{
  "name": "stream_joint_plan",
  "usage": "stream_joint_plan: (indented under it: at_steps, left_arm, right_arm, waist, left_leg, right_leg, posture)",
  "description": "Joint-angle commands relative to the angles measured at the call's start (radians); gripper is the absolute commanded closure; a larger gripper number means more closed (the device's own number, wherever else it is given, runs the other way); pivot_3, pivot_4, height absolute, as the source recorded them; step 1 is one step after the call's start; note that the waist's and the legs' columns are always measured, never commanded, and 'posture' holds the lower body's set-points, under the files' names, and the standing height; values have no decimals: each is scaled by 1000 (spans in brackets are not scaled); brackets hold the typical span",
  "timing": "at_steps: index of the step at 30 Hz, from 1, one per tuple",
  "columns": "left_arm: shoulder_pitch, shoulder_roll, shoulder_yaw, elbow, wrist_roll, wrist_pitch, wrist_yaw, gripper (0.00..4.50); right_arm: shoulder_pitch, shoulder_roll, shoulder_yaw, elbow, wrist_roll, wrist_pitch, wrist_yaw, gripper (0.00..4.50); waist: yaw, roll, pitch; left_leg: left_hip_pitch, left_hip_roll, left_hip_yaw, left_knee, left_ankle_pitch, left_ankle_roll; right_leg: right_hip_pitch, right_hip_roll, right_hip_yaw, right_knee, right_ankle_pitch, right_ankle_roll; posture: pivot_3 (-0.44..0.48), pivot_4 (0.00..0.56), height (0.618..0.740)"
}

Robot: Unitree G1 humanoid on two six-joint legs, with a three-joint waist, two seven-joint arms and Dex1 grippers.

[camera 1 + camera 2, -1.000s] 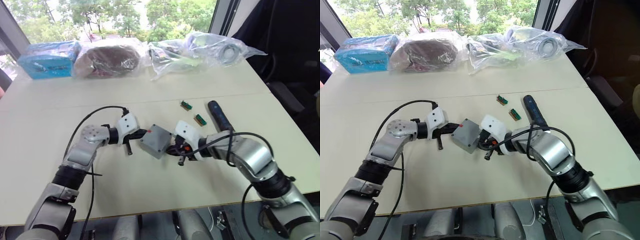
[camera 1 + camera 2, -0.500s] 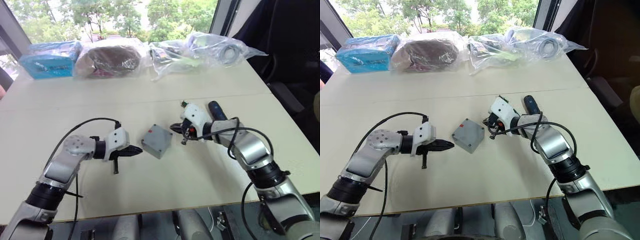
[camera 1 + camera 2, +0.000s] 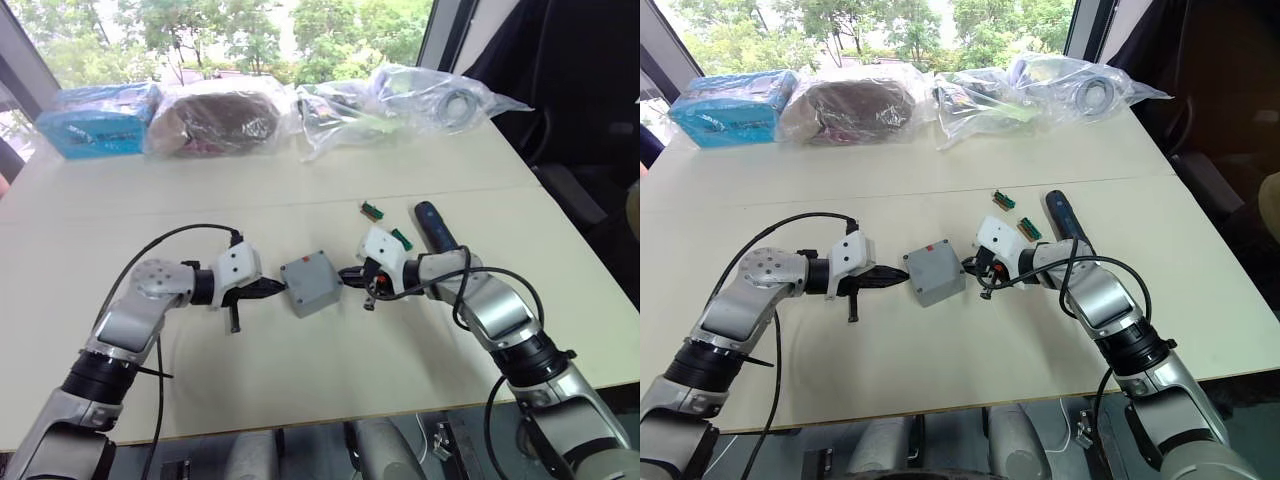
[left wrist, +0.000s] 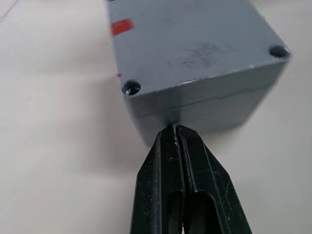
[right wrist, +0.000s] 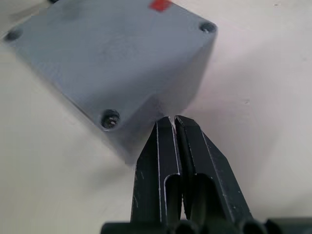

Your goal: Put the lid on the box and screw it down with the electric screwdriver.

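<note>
Box (image 3: 311,283) sits lidded between my two grippers; left gripper (image 4: 175,129) and right gripper (image 5: 171,119), both pinched closed and empty, touch its opposite sides.

I take this for a workshop or lab: a plain worktable (image 3: 330,380) by a window (image 3: 230,35), bagged parts (image 3: 440,100) along its edge.

The flat grey plastic lid (image 3: 309,279) covers the square grey plastic box (image 3: 318,299), so I cannot see inside it. The lower end of the dark blue-black pen-shaped electric screwdriver (image 3: 433,226) is hidden behind my right arm. What the crumpled clear plastic bags (image 3: 400,100) at the far edge of the pale tabletop (image 3: 300,190) hold is too unclear to tell.
</note>
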Motion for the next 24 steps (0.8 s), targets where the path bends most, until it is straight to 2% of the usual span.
stream_joint_plan:
  at_steps: [1,12,16,20,23,24]
  left_arm:
    - [-31,-7,8,3,8,-36,3,4500]
    - [-29,10,28,-17,3,-27,-8,4500]
    - [-7,55,106,-144,-86,77,-12,4500]
    - [-11,72,157,-237,-158,178,11,4500]
    - [-31,63,182,-304,-202,241,45,4500]
    - [-39,59,181,-315,-205,251,57,4500]
  right_arm:
    - [6,4,-17,-83,38,20,25,4413]
    - [6,4,-77,-105,12,38,-43,4413]
    - [-38,24,-212,-42,2,33,-167,4413]
    - [-92,58,-253,71,-20,4,-241,4413]
    - [-169,101,-259,274,-46,-76,-270,3620]
    - [-192,111,-257,338,-58,-105,-277,3208]
  waist:
    - [0,0,0]
    - [0,0,0]
    - [0,0,0]
    - [-1,0,0]
    - [-3,-1,0]
    - [-3,-1,0]
  left_leg:
    - [0,0,0,0,0,0]
    - [1,0,0,1,0,0]
    - [1,0,0,1,0,0]
    - [1,0,0,1,0,0]
    - [2,0,0,1,0,0]
    - [2,0,0,1,0,0]
  right_leg:
    - [0,0,0,0,0,0]
    - [-1,0,0,5,-1,0]
    - [-2,0,0,6,-1,0]
    - [-2,0,0,7,-1,0]
    - [-2,0,0,8,-1,0]
    - [-2,0,0,8,-1,0]
  posture:
    - [0,150,740]
    - [0,150,740]
    - [0,150,740]
    - [0,150,740]
    - [0,150,740]
    - [0,150,740]
